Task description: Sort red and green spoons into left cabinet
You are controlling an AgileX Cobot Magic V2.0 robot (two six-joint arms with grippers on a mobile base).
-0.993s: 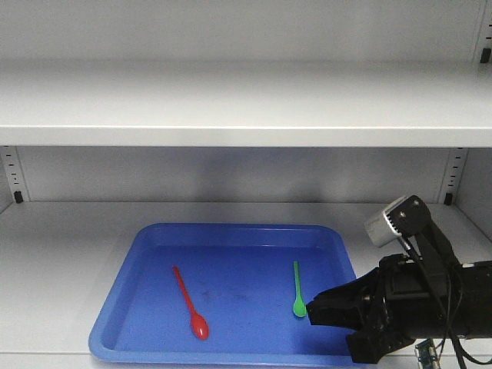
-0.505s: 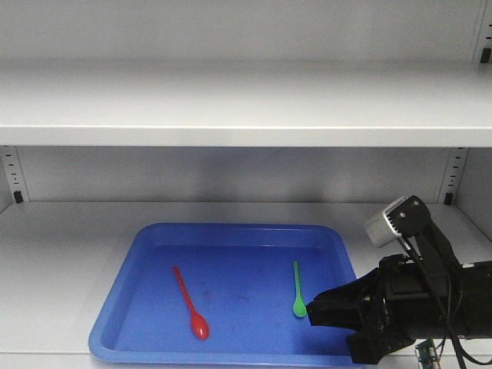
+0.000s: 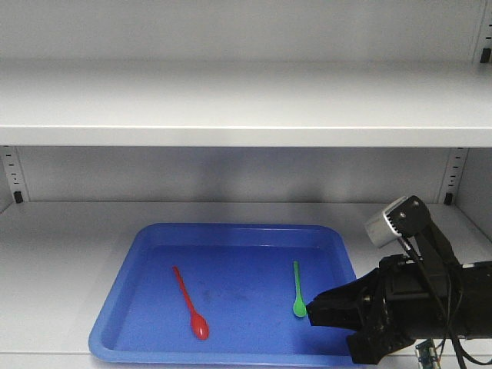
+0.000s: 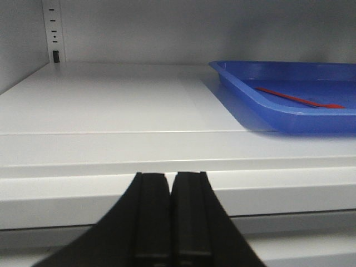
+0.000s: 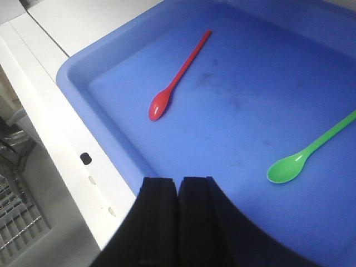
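Observation:
A blue tray (image 3: 123, 292) rests on the lower shelf of the pale grey cabinet (image 3: 61, 238). In it lie a red spoon (image 3: 189, 301) (image 5: 179, 76) (image 4: 300, 100) on the left and a green spoon (image 3: 297, 290) (image 5: 311, 150) on the right, both flat with bowls toward the front. My right gripper (image 3: 310, 311) (image 5: 178, 181) hovers over the tray's front right part, just right of the green spoon's bowl, shut and holding nothing. Low in front of the shelf edge, left of the tray, sits my left gripper (image 4: 171, 175), shut and holding nothing.
An upper shelf (image 3: 246, 115) overhangs the tray. Slotted peg strips (image 3: 11, 173) (image 3: 453, 173) run up the back corners. The tray's raised rim (image 4: 261, 103) stands to the right of my left gripper. Bare shelf surface (image 4: 111, 105) stretches left of the tray.

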